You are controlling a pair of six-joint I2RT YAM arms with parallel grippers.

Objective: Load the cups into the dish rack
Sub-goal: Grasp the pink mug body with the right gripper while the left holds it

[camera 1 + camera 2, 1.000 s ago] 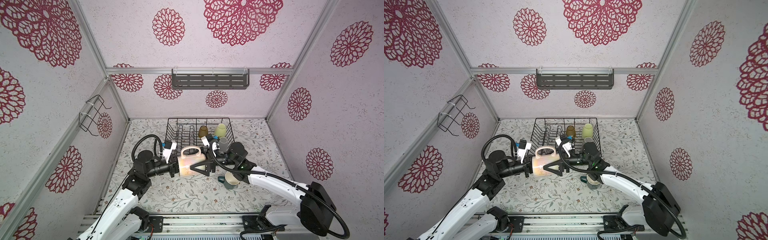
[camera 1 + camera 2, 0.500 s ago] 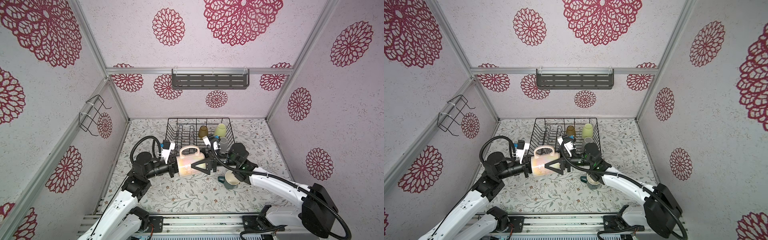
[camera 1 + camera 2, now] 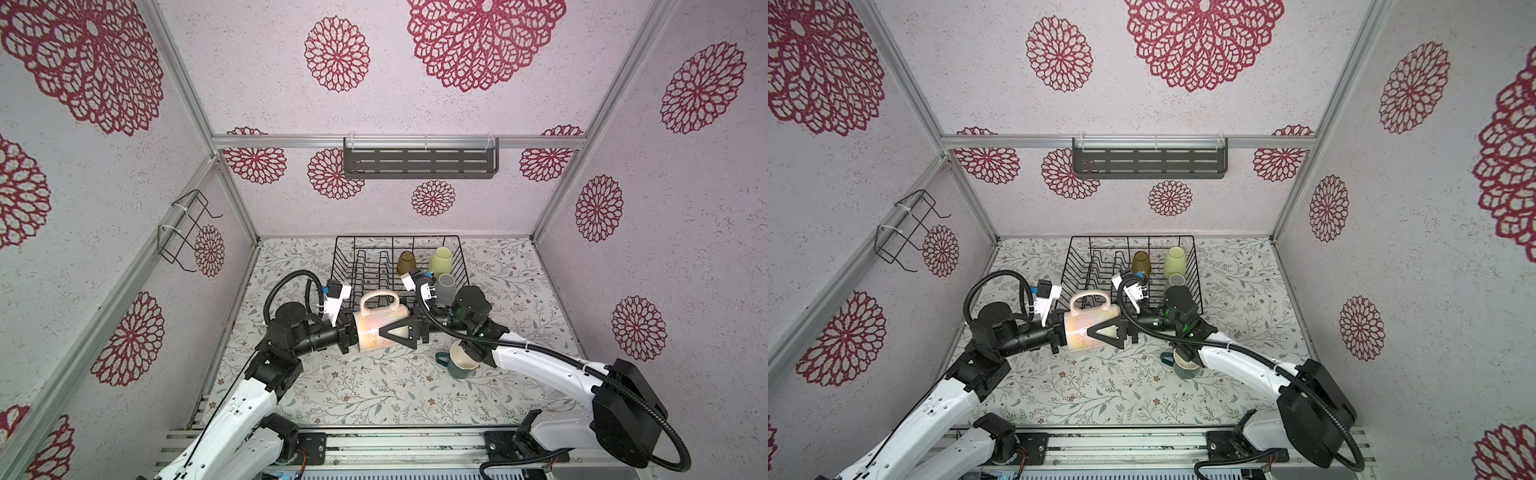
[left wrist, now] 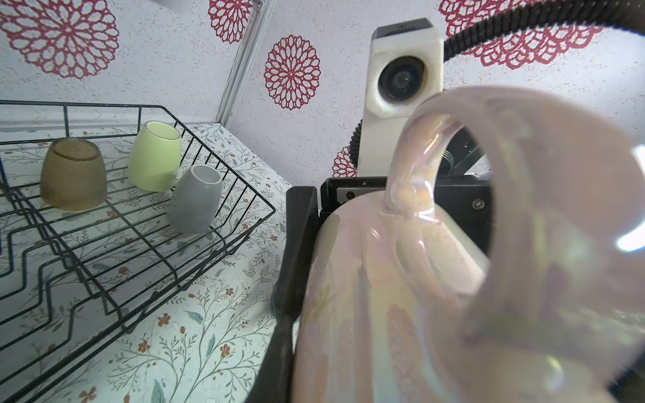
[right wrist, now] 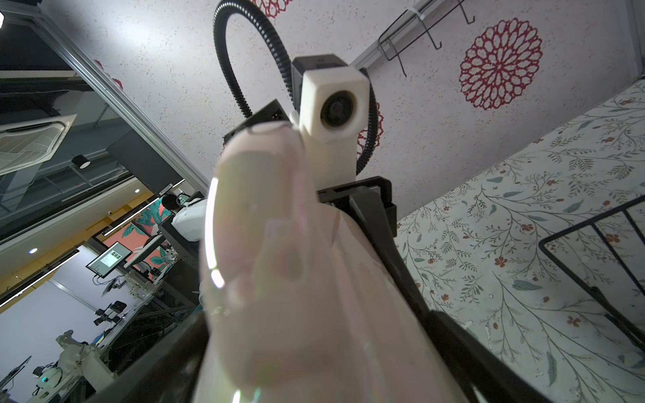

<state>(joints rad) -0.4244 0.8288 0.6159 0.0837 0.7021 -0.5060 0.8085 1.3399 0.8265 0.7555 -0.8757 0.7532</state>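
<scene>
- Cup, dark teal glazed handled mug (image 3: 459,361): upright on floral tabletop (image 3: 374,390), partly beneath right forearm; likely knocked if that arm sinks.
- Cup, pearly pink glazed handled mug (image 3: 376,328): airborne, sideways, handle up, just short of rack; likely dropped if released before a firm clamp, glaze slick.
- Left gripper (image 3: 348,332): pressed nearly together, pinching pink mug's end.
- Right gripper (image 3: 384,328): spread widest, straddling pink mug's body; squeeze not determinable.
- Large black wire dish rack (image 3: 397,237): amber glass (image 3: 406,263), lime-yellow tumbler (image 3: 441,259), grey tumbler (image 3: 446,286) standing inside, right side.

Pale rosette-printed walls (image 3: 291,104), grey slotted shelf (image 3: 419,162) high beyond left gripper (image 3: 348,334), floral floor (image 3: 374,390) beneath it, wire bracket (image 3: 183,237) leftward
</scene>
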